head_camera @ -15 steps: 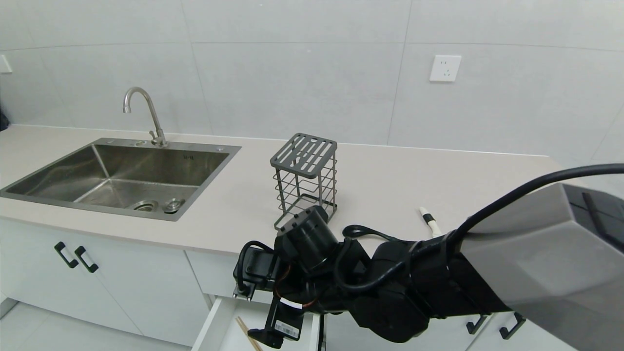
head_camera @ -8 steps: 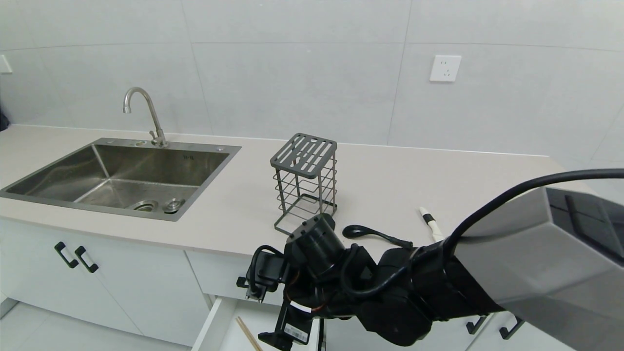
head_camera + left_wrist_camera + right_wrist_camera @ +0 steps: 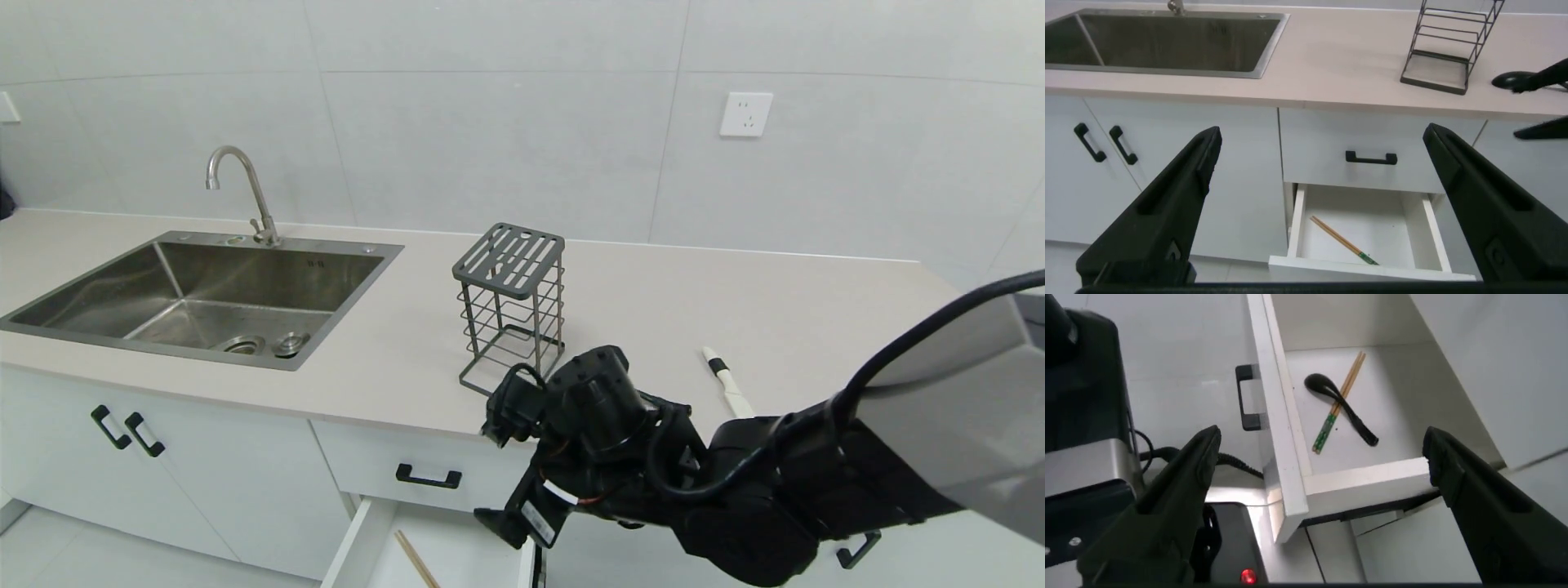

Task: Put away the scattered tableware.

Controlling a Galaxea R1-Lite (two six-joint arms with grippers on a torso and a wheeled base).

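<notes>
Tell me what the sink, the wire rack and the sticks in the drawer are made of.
The sink looks like brushed steel: grey, with dull reflections. The rack seems dark-coated metal wire: thin stiff bars. The chopsticks look like wood or bamboo: tan, matte.

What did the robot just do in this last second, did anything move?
The right gripper swung toward the robot's right, away from over the open drawer and nearer the countertop edge, uncovering the closed drawer's handle. It is open and empty. The chopsticks in the drawer, the wire rack and the white utensil stayed put.
</notes>
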